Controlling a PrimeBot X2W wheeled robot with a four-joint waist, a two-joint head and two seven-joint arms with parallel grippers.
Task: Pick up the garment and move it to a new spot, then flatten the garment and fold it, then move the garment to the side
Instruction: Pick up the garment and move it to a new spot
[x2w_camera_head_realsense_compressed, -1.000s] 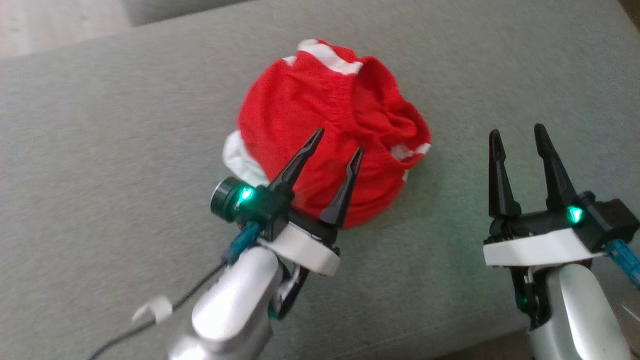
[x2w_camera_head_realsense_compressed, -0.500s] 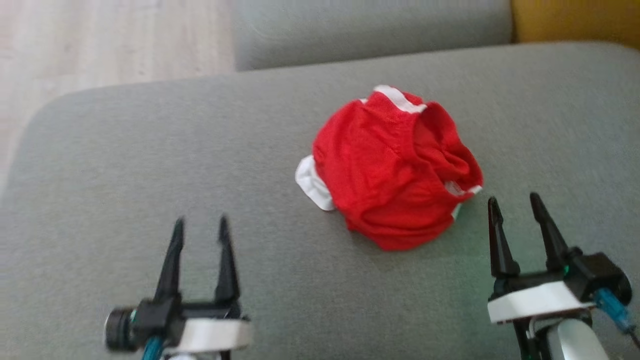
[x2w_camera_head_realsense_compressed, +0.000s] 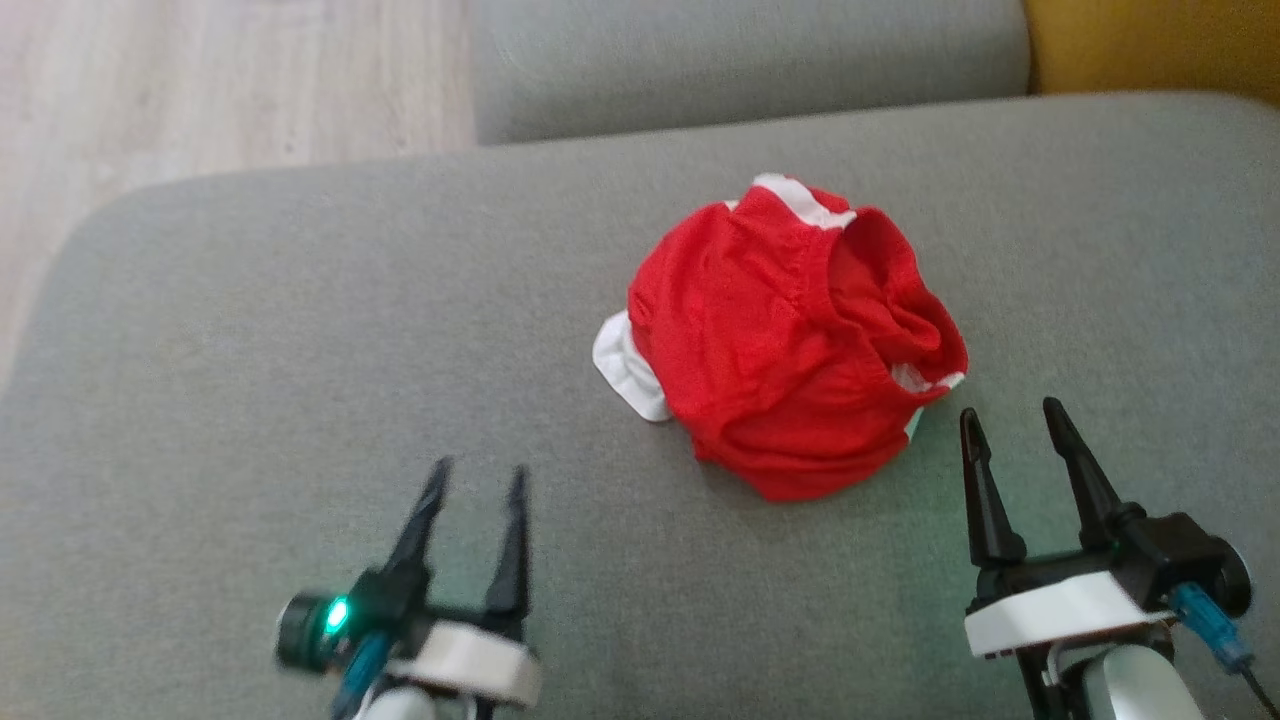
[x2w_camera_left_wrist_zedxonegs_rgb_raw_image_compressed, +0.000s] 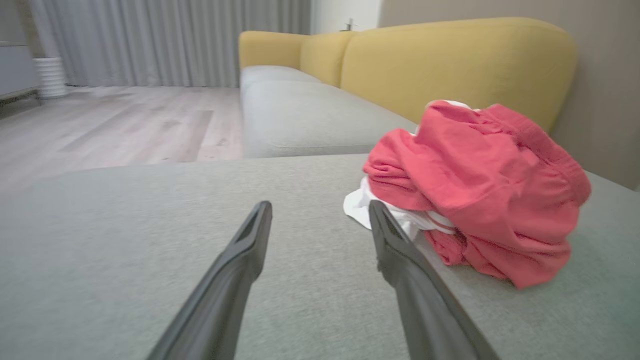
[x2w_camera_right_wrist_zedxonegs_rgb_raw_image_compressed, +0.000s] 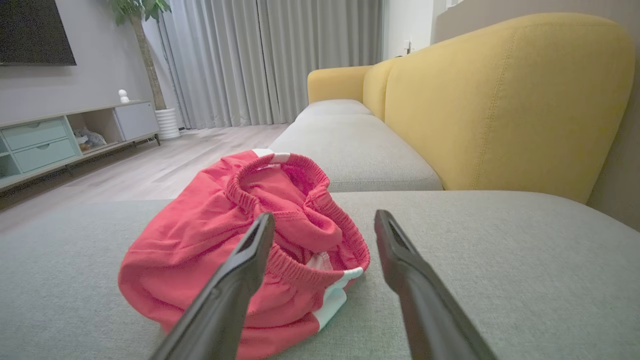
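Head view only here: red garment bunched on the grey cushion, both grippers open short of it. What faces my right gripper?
Observer: Right wrist view shows the gathered elastic waistband of the garment gaping open toward the right gripper.
Operator: And the left side?
Observer: Left wrist view shows white fabric poking out low beneath the red folds, ahead of the left gripper.
Operator: Anything behind?
Observer: A yellow backrest stands behind the garment.
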